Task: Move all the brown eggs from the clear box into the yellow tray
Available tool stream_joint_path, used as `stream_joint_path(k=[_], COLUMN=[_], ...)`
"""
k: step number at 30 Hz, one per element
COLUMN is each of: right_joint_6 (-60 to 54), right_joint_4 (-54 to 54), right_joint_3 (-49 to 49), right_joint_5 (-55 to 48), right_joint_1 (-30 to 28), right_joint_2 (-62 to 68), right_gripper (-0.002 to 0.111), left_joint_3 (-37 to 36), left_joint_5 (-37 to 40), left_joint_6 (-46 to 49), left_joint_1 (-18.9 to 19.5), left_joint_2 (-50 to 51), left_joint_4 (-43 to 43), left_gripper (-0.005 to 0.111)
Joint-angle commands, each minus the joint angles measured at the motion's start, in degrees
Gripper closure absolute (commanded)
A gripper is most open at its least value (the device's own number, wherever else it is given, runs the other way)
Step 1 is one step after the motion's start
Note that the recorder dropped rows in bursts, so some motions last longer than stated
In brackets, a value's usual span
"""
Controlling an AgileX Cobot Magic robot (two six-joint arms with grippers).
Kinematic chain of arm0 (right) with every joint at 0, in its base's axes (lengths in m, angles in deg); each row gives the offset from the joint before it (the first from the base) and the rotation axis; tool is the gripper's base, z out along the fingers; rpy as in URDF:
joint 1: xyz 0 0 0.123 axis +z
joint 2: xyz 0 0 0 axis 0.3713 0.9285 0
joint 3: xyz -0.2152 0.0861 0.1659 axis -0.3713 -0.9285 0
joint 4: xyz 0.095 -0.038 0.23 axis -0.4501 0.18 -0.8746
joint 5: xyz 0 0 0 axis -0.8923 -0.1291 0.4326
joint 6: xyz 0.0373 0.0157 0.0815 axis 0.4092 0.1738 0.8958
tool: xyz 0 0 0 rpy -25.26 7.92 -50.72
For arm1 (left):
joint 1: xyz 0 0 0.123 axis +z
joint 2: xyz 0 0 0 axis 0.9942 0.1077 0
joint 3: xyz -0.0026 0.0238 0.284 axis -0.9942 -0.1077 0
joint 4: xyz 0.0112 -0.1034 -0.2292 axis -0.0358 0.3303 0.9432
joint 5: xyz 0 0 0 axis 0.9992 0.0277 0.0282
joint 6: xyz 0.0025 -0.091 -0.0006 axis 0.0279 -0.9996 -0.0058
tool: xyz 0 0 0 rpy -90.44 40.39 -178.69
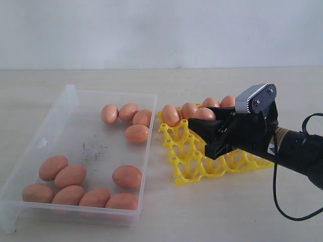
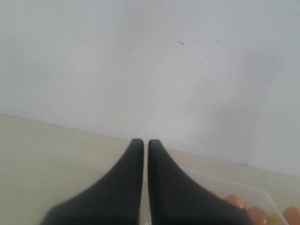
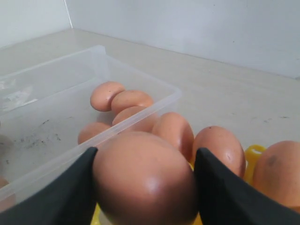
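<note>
My right gripper (image 1: 202, 129) is shut on a brown egg (image 1: 204, 114) (image 3: 145, 178) and holds it over the back-left part of the yellow tray (image 1: 197, 161). Several eggs (image 1: 189, 109) stand along the tray's back row; its other cups show open. The clear box (image 1: 75, 121) lies left of the tray. It holds a far cluster of eggs (image 1: 128, 112) and several more (image 1: 75, 184) at its near end. My left gripper (image 2: 145, 141) is shut with nothing in it, above the table, and is out of the exterior view.
The beige table runs back to a white wall. The right arm's black cable (image 1: 282, 201) loops at the right edge. In the left wrist view a corner of the box (image 2: 243, 190) with eggs (image 2: 234, 201) shows low down.
</note>
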Motion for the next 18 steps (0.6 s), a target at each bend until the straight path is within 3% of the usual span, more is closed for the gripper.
stream_joint_path(k=[1,10,18], right_joint_6=[0.2,11.5,12.5], right_joint_4=[1.6,14.4,19.0], right_joint_3=[0.3,9.6,13.2], right_joint_5=[1.2,-0.9,-6.4], right_joint_1=[-0.4,-0.4,-0.4], right_joint_2=[0.0,0.0,0.8], right_gripper=[0.108,0.108,0.108], left_joint_3=[0.2,0.2,0.2], left_joint_5=[0.0,0.0,0.0], left_joint_6=[0.3,0.3,0.3], left_joint_1=[-0.2,-0.2,-0.2], left_joint_2=[-0.2,-0.2,-0.2], left_joint_4=[0.3,0.3,0.3], left_gripper=[0.103,0.103,0.103])
